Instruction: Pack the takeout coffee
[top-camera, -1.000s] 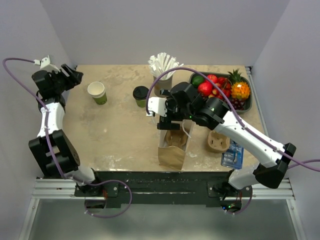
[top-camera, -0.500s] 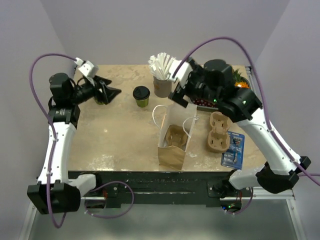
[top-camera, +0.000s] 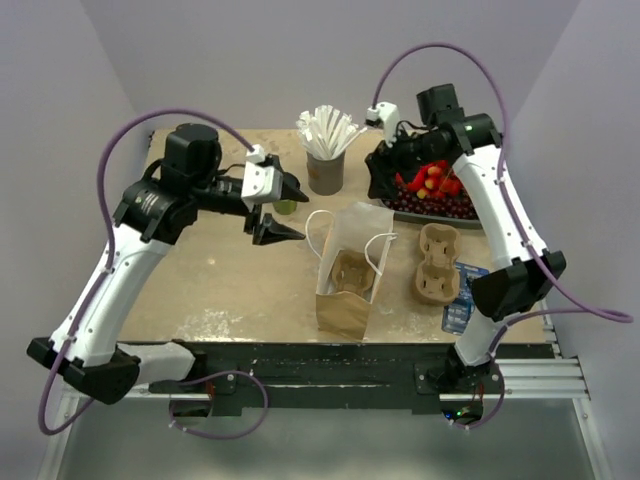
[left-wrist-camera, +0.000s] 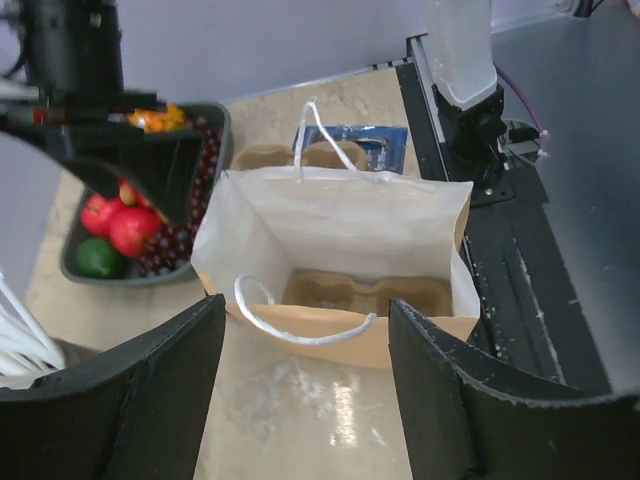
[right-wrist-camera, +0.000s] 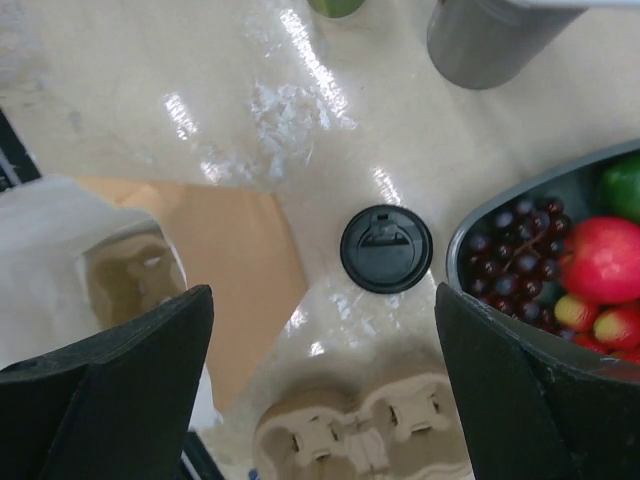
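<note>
Left gripper part open by coffee cup, right gripper open near fruit tray, paper bag nearby.

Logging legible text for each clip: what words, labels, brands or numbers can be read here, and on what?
No text can be read in any view.
blue packet: some print, too small and blurred to read.
black lid: raised moulding only, no legible letters.
paper bag: plain, no print showing.
</note>
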